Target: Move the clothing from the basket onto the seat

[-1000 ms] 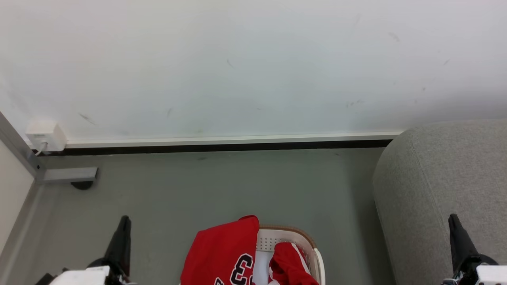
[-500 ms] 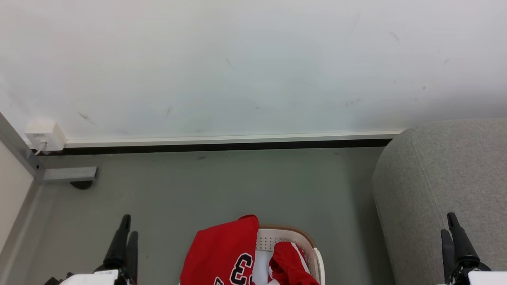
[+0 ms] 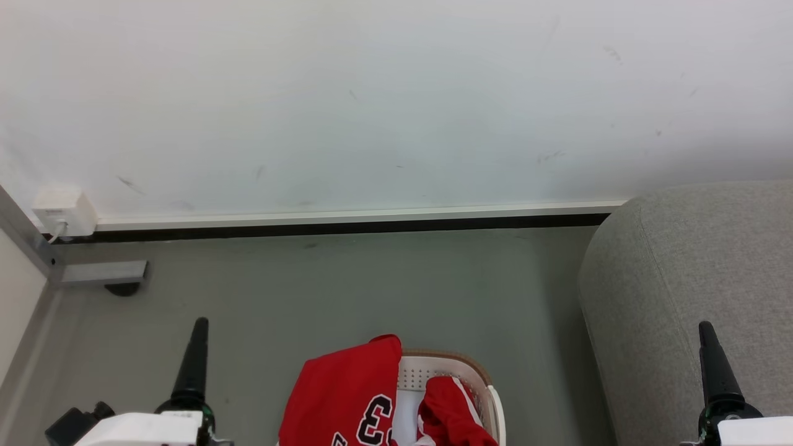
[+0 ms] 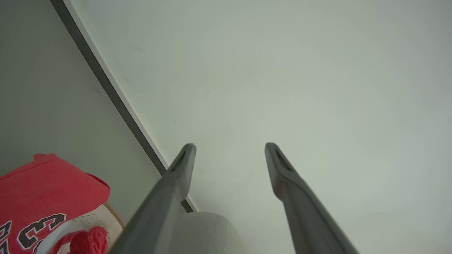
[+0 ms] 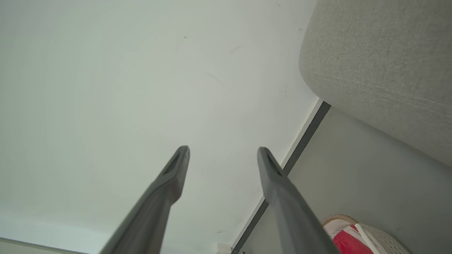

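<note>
The clothing lies in the basket (image 3: 461,360) at the bottom centre of the head view. A red jersey (image 3: 347,390) with a black "3" hangs over the basket's left rim, and a second red garment (image 3: 449,409) is bunched inside. The grey seat (image 3: 681,279) stands to the right. My left gripper (image 3: 199,325) is left of the basket over the floor, and its wrist view shows the left gripper (image 4: 230,146) open and empty. My right gripper (image 3: 705,327) is in front of the seat, and its wrist view shows the right gripper (image 5: 223,150) open and empty.
A white wall with a dark baseboard (image 3: 347,226) closes the far side. A white socket box (image 3: 62,210) and a grey metal bracket (image 3: 102,271) sit at the left corner. Grey floor (image 3: 347,291) lies between the basket and the wall.
Both grippers have gone from shut to open, and their fingers reach slightly further up the head view. The camera has shifted a little. The clothing and basket have not moved.
</note>
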